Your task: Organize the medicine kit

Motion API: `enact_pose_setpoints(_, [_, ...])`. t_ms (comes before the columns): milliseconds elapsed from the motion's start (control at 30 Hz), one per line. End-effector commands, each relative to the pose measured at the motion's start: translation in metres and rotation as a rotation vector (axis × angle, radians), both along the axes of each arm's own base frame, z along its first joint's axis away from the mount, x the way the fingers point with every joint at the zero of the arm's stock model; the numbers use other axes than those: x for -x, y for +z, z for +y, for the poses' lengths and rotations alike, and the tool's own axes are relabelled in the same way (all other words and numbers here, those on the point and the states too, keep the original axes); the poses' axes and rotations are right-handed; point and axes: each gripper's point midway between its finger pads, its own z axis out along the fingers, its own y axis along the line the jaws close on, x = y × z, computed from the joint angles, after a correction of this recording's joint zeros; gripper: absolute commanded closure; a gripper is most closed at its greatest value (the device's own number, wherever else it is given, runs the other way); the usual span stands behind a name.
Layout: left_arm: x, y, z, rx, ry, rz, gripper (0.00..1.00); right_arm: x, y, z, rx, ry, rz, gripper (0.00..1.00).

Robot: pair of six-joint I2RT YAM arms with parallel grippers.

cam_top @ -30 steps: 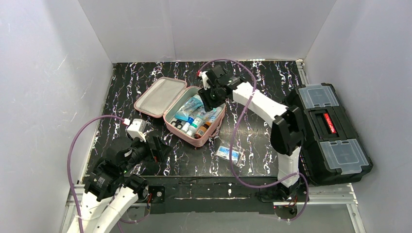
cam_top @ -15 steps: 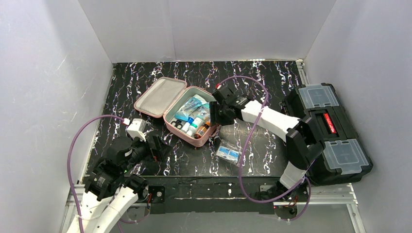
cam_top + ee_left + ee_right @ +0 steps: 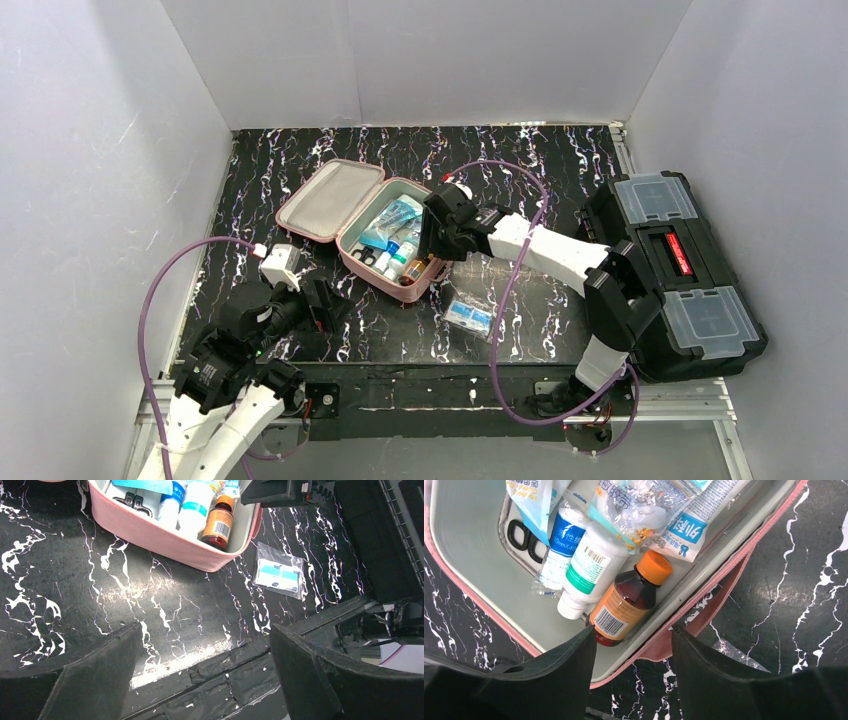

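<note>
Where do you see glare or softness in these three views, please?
Top external: even light, sharp, no glare on the medicine kit. Left wrist: a pale sheen on the tabletop; the left gripper dark and soft. Right wrist: highlights on the clear packets; the right gripper soft.

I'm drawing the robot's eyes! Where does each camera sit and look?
Top: above and behind the arms, looking down at the table; both arms show.
Left wrist: low by the near edge, facing the medicine kit; open left claw shows.
Right wrist: over the kit, looking down inside; open right claw shows.
Both wrists share the orange-capped bottle.
</note>
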Motion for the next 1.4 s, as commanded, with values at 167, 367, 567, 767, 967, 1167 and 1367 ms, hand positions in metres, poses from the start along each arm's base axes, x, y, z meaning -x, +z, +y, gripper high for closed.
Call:
enact_pose_setpoints(167, [0.003, 0.001, 0.000, 0.002, -0.005, 0.003, 0.00, -0.011, -0.009, 0.000, 0.006, -0.112, 0.017, 0.36])
enact_pose_setpoints(367, [0.004, 0.003, 0.000, 0.010, -0.012, -0.004, 0.01, -0.019, -0.014, 0.001, 0.063, -0.111, 0.023, 0.37])
enact_pose_setpoints(567, [0.005, 0.004, -0.001, 0.016, -0.015, -0.011, 0.00, -0.027, -0.015, 0.001, 0.117, -0.070, 0.013, 0.52])
enact_pose_setpoints(767, [0.005, 0.005, -0.001, 0.019, -0.020, -0.015, 0.00, -0.035, -0.016, -0.003, 0.146, -0.046, 0.009, 0.75])
enact_pose_setpoints(967, [0.005, 0.005, -0.003, 0.020, -0.027, -0.014, 0.01, -0.056, -0.020, -0.020, 0.189, -0.047, 0.018, 0.86])
enact_pose_setpoints(1167, [0.005, 0.004, -0.003, 0.022, -0.030, -0.012, 0.00, -0.099, -0.008, -0.039, 0.221, 0.002, -0.042, 0.94])
enact_pose_setpoints(1367, [0.005, 0.004, -0.002, 0.020, -0.025, -0.014, 0.01, -0.148, 0.007, -0.048, 0.288, 0.180, -0.145, 0.99])
